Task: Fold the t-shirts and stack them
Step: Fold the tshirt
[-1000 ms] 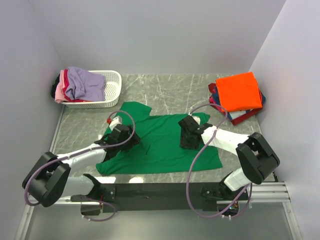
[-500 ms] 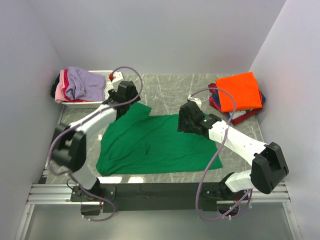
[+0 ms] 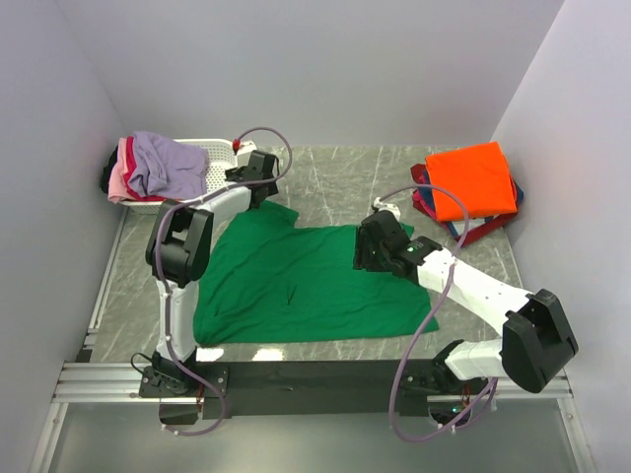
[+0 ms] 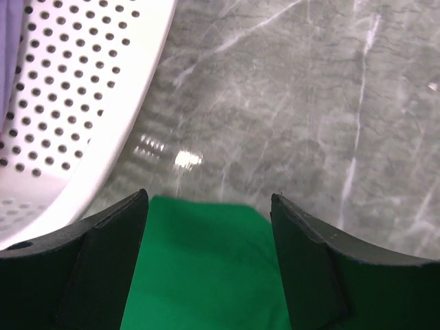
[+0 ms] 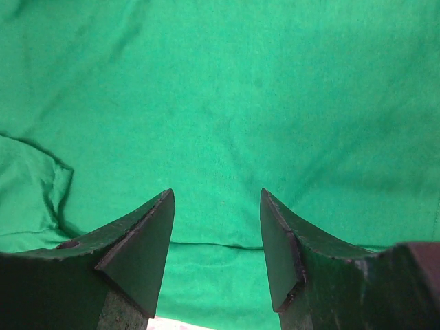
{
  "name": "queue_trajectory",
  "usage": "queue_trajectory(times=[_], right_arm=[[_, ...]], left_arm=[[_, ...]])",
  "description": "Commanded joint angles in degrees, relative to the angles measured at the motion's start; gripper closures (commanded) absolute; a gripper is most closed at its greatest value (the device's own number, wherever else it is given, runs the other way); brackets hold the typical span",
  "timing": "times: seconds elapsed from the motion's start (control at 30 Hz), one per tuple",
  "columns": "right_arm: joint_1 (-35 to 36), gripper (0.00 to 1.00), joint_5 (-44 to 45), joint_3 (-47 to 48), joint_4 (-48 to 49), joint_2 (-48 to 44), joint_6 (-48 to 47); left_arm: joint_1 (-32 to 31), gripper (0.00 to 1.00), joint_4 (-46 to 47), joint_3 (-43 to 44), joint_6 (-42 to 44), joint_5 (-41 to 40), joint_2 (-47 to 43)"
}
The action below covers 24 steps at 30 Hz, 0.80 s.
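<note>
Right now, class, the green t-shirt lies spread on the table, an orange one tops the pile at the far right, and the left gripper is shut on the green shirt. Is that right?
Not quite. The left gripper is open and holds nothing, poised at the green t-shirt's far edge; the left wrist view shows it. The rest holds.

The top external camera looks down from above and behind the arm bases, far enough back to take in the whole marble worktop [image 3: 335,172] up to its far edge. The left wrist camera looks closely past the left gripper [image 4: 208,198] at the white basket [image 4: 75,89] by the far left corner. The right wrist camera sits closer still behind the right gripper [image 5: 216,193], and all three views share the green t-shirt [image 3: 325,281].
</note>
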Motion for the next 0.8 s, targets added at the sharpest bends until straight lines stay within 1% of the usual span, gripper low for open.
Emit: queue_trajectory(times=[0.0, 0.23, 0.43, 0.47, 0.6, 0.7, 0.77], right_arm=[[-0.85, 0.4, -0.39, -0.65, 3.15, -1.99, -0.13], [-4.01, 0.4, -1.98, -1.87, 3.41, -3.39, -0.74], [-6.48, 0.4, -3.38, -3.02, 3.68, -5.24, -1.01], [-6.74, 0.4, -3.38, -3.2, 3.68, -5.42, -1.09], [-7.53, 0.4, -3.56, -3.99, 3.76, -6.03, -1.01], [-8.93, 0.4, -4.79, -4.43, 4.11, -6.29, -1.09], [-9.73, 0.4, -5.31, -4.52, 4.29, -6.56, -1.27]], left_arm=[[0.64, 0.22, -0.18, 3.94, 1.93, -0.5, 2.15], [1.09, 0.25, -2.1, 4.56, 1.67, -0.06, 4.71], [1.17, 0.27, -2.11, 2.62, 0.7, 1.17, 4.8], [1.17, 0.28, -2.37, 2.97, 0.61, 1.35, 4.97], [1.17, 0.4, -2.72, 2.1, 0.43, 1.44, 4.71], [1.17, 0.45, -2.55, -0.01, 0.26, 1.61, 3.48], [1.17, 0.45, -2.9, -1.32, 0.17, 1.61, 3.04]])
